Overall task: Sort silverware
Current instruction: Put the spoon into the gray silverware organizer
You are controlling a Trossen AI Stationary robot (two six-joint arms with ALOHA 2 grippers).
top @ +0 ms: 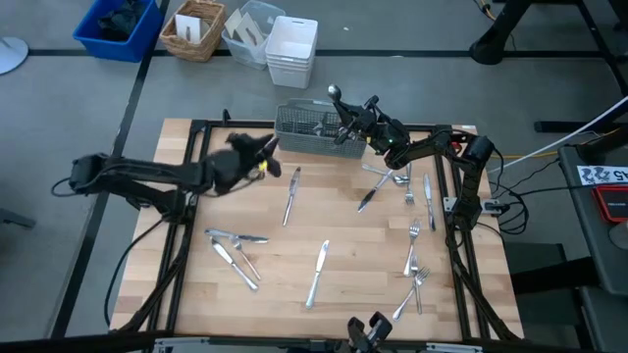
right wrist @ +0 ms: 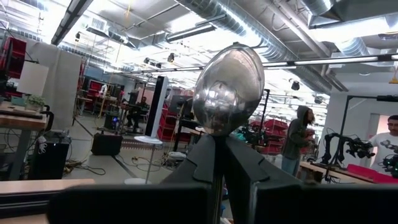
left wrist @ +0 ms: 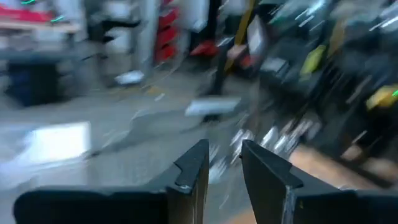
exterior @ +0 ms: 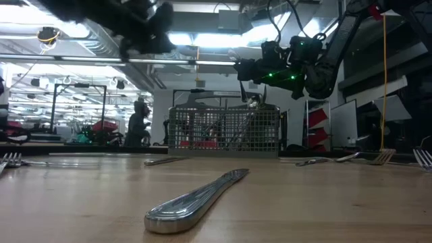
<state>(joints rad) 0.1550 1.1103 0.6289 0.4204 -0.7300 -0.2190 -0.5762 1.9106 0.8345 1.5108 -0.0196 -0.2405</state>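
— Any text I can read off the feeds?

— Nothing legible from where I sit. At the right edge of the high view I see a white label (top: 605, 176) with dark marks on red equipment, but I can't make out the characters.

both arms are matte black, built of slim tubular links with bulkier blocky joints. the right arm (top: 432, 149) carries small green indicator lights near its wrist and a black cable looped along it. the left arm (top: 147, 174) shows a yellow spot near its wrist. each ends in two dark wedge-shaped fingers (left wrist: 273, 180).
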